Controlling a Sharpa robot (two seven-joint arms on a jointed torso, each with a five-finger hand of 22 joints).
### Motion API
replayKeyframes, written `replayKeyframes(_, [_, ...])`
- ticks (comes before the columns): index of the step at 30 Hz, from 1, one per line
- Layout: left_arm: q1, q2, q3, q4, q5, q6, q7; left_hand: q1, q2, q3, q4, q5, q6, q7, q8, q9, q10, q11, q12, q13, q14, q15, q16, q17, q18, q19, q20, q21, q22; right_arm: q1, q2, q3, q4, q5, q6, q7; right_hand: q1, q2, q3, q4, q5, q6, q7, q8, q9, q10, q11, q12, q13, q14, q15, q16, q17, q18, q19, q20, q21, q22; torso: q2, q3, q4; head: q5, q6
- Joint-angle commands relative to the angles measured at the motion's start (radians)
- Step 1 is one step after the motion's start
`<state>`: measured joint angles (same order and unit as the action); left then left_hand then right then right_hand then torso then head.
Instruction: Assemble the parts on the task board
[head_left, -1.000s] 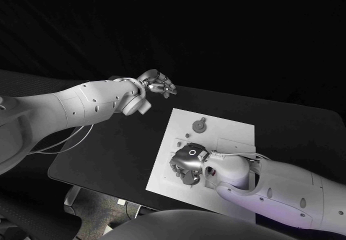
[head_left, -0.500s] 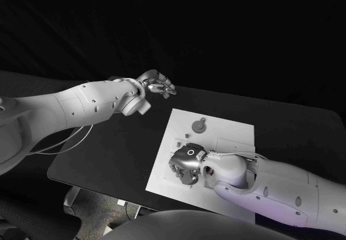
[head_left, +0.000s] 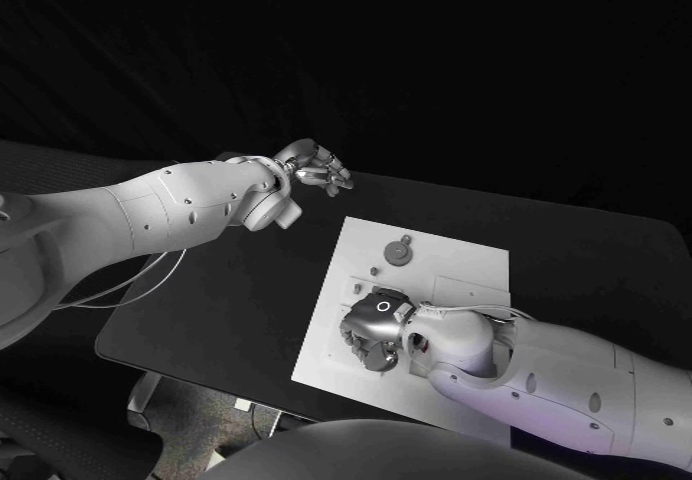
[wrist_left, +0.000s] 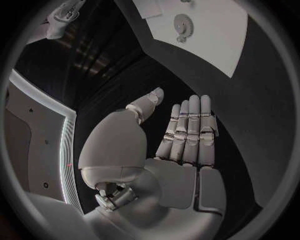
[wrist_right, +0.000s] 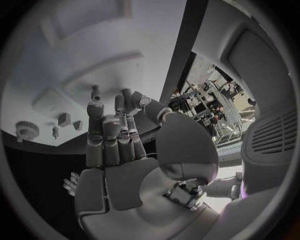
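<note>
Barely shifted since a second ago: right forearm nudged slightly, right robot hand (head_left: 378, 328) kept low over the near-left part of the task board (head_left: 462, 270), left arm unmoved. Lying on the board: a round gear-like part (head_left: 398, 252) toward the far side, smaller parts (wrist_right: 62, 119) close by it, a short peg (wrist_right: 95, 92) just past the fingertips in the right wrist view. Right fingers half curled with nothing visibly in them; hard to tell whether anything is pinched. Left robot hand (wrist_left: 181, 145) part open, fingers partly curled, empty, hovering over the bench (head_left: 231, 290) beyond the board's far-left corner. Probably reaching for a part; next calls for closing on one small piece.
</note>
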<state>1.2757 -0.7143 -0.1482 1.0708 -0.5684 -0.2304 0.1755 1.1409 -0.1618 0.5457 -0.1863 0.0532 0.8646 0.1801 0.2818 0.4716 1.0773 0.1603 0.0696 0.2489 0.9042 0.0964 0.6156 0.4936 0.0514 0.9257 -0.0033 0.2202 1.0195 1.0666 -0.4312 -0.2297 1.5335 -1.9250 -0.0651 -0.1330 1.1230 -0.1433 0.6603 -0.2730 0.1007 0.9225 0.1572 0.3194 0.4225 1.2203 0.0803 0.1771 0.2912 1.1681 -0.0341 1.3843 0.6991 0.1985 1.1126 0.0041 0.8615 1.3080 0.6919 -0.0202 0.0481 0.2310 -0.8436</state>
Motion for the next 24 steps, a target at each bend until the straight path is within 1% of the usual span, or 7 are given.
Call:
replayKeyframes(1, [0.001, 0.001, 0.001, 0.002, 0.001, 0.009, 0.006, 0.005, 0.001, -0.003, 0.001, 0.002, -0.009, 0.001, 0.005, -0.001, -0.005, -0.001, 0.004, -0.001, 0.009, 0.001, -0.004, 0.001, 0.016, 0.003, 0.001, -0.004, 0.001, -0.001, -0.002, 0.000, -0.001, 0.014, 0.007, -0.003, -0.014, -0.012, -0.011, 0.003, 0.002, -0.023, 0.010, -0.009, -0.004, -0.002, -0.003, -0.001, 0.002, -0.004, 0.002, -0.004, 0.001, 0.063, -0.003, 0.001, -0.002, 0.014, 0.000, -0.0002, 0.0001, 0.000, 0.000])
replayKeyframes(2, [0.001, 0.000, 0.001, 0.003, 0.001, 0.010, 0.006, 0.005, 0.001, -0.003, 0.001, 0.002, -0.009, 0.001, 0.005, -0.001, -0.005, -0.001, 0.004, -0.002, 0.009, 0.001, -0.005, 0.001, 0.016, 0.003, 0.001, -0.004, 0.001, -0.001, -0.003, 0.000, 0.000, 0.012, 0.002, -0.003, -0.018, -0.020, -0.017, 0.006, 0.002, -0.033, 0.014, -0.013, -0.006, -0.002, -0.003, -0.002, 0.002, -0.005, 0.002, -0.004, 0.002, 0.063, -0.003, 0.000, -0.003, 0.013, 0.000, -0.0002, 0.0001, 0.000, 0.000])
replayKeyframes(6, [0.001, -0.001, 0.001, 0.002, 0.001, 0.009, 0.005, 0.004, 0.001, -0.004, 0.001, 0.002, -0.009, 0.001, 0.005, -0.001, -0.005, -0.001, 0.004, -0.002, 0.009, 0.001, -0.005, 0.002, 0.016, 0.003, 0.001, -0.004, 0.001, -0.001, -0.007, 0.000, 0.003, 0.017, -0.010, -0.005, -0.022, -0.032, -0.024, 0.011, 0.002, -0.046, 0.019, -0.019, -0.008, -0.006, -0.001, -0.004, 0.002, -0.007, 0.004, -0.005, 0.002, 0.063, -0.005, 0.000, -0.005, 0.012, 0.000, -0.0001, 0.0005, -0.001, -0.001])
replayKeyframes(11, [0.001, -0.001, 0.001, 0.002, 0.001, 0.012, 0.003, 0.004, 0.001, -0.004, 0.001, 0.002, -0.009, 0.001, 0.005, -0.001, -0.005, -0.001, 0.004, -0.002, 0.010, 0.001, -0.005, 0.002, 0.016, 0.003, 0.001, -0.004, 0.002, -0.001, -0.010, 0.000, 0.003, 0.018, -0.018, -0.006, -0.022, -0.038, -0.026, 0.014, 0.002, -0.052, 0.020, -0.021, -0.008, -0.006, -0.001, -0.005, 0.002, -0.008, 0.004, -0.005, 0.002, 0.063, -0.005, 0.000, -0.006, 0.012, 0.000, 0.0002, 0.0002, -0.001, -0.001])
replayKeyframes(18, [0.001, -0.001, 0.001, 0.001, 0.001, 0.012, 0.003, 0.004, 0.000, -0.004, 0.001, 0.002, -0.009, 0.001, 0.005, -0.001, -0.005, -0.001, 0.003, -0.002, 0.010, 0.001, -0.006, 0.003, 0.016, 0.003, 0.001, -0.004, 0.002, -0.001, -0.016, 0.000, 0.005, 0.025, -0.052, -0.005, -0.024, -0.043, -0.029, 0.023, 0.003, -0.059, 0.022, -0.023, -0.009, 0.000, -0.002, -0.001, 0.006, -0.009, 0.003, -0.005, 0.003, 0.063, -0.005, 0.000, -0.007, 0.012, 0.000, 0.0002, 0.0005, -0.001, 0.000])
replayKeyframes(21, [0.001, -0.001, 0.001, 0.001, 0.001, 0.013, 0.003, 0.004, 0.000, -0.004, 0.001, 0.002, -0.009, 0.001, 0.005, -0.001, -0.005, -0.001, 0.004, -0.002, 0.010, 0.001, -0.006, 0.003, 0.016, 0.003, 0.001, -0.004, 0.002, -0.001, -0.022, 0.001, 0.009, 0.034, -0.075, 0.000, -0.023, -0.045, -0.029, 0.023, 0.003, -0.060, 0.022, -0.023, -0.009, 0.000, -0.002, -0.001, 0.006, -0.009, 0.003, -0.005, 0.003, 0.063, -0.005, 0.000, -0.008, 0.012, 0.000, 0.0004, 0.0001, -0.001, 0.000])
replayKeyframes(24, [0.001, -0.001, 0.001, 0.000, 0.001, 0.013, 0.003, 0.004, 0.000, -0.004, 0.001, 0.002, -0.009, 0.001, 0.005, -0.001, -0.005, -0.001, 0.004, -0.002, 0.010, 0.001, -0.006, 0.004, 0.016, 0.003, 0.001, -0.005, 0.002, -0.001, -0.036, 0.001, 0.020, 0.047, -0.119, 0.009, -0.022, -0.047, -0.029, 0.024, 0.003, -0.061, 0.022, -0.023, -0.009, -0.002, -0.002, -0.001, 0.006, -0.009, 0.003, -0.005, 0.003, 0.063, -0.005, 0.000, -0.008, 0.012, 0.000, 0.0003, 0.0000, -0.001, 0.000])
